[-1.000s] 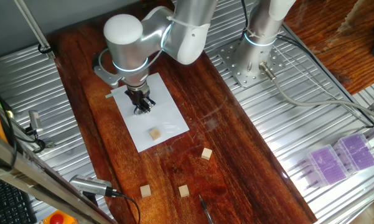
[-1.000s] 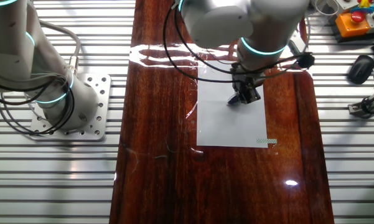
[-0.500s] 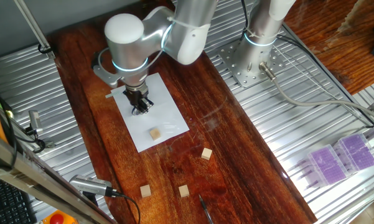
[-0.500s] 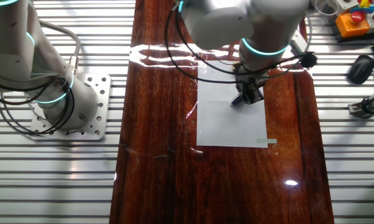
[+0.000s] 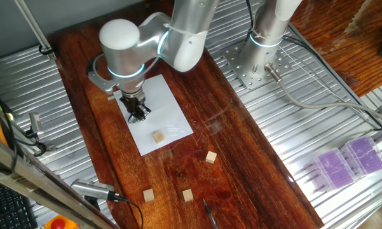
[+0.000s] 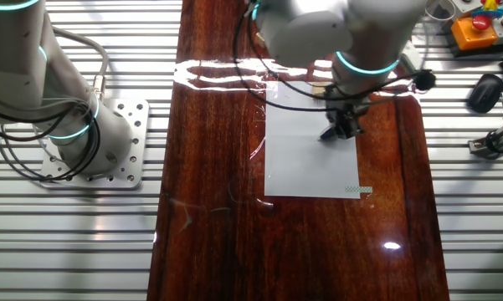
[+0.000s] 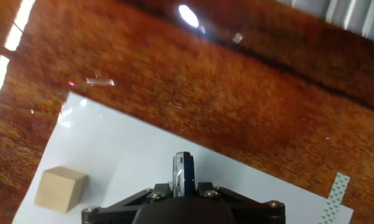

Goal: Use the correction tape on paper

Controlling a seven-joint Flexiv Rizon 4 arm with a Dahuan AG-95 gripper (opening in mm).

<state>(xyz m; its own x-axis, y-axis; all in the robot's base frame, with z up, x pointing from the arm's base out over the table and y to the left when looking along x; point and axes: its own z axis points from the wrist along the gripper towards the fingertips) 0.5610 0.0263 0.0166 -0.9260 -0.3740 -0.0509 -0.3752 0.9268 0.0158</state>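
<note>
The white paper (image 5: 162, 117) lies on the dark wooden table; it also shows in the other fixed view (image 6: 305, 159) and in the hand view (image 7: 124, 162). My gripper (image 5: 138, 114) stands over the paper's left part, pointing down, shut on the correction tape (image 7: 183, 174), a thin dark dispenser with a pale rim seen edge-on between the jaws. In the other fixed view the gripper (image 6: 340, 130) is near the paper's right edge, tip at the sheet. Whether the tape's tip touches the paper cannot be told.
A tan wooden cube (image 5: 157, 137) sits on the paper, also in the hand view (image 7: 61, 188). More cubes (image 5: 210, 157) (image 5: 187, 194) (image 5: 149, 195) lie on the wood nearer the front. A tape strip (image 6: 358, 190) holds a paper corner. A second arm's base (image 5: 257, 60) stands beside the table.
My gripper has moved with the correction tape across the paper, toward the sheet's edge on the left in one fixed view and right in the other. The cubes have not moved.
</note>
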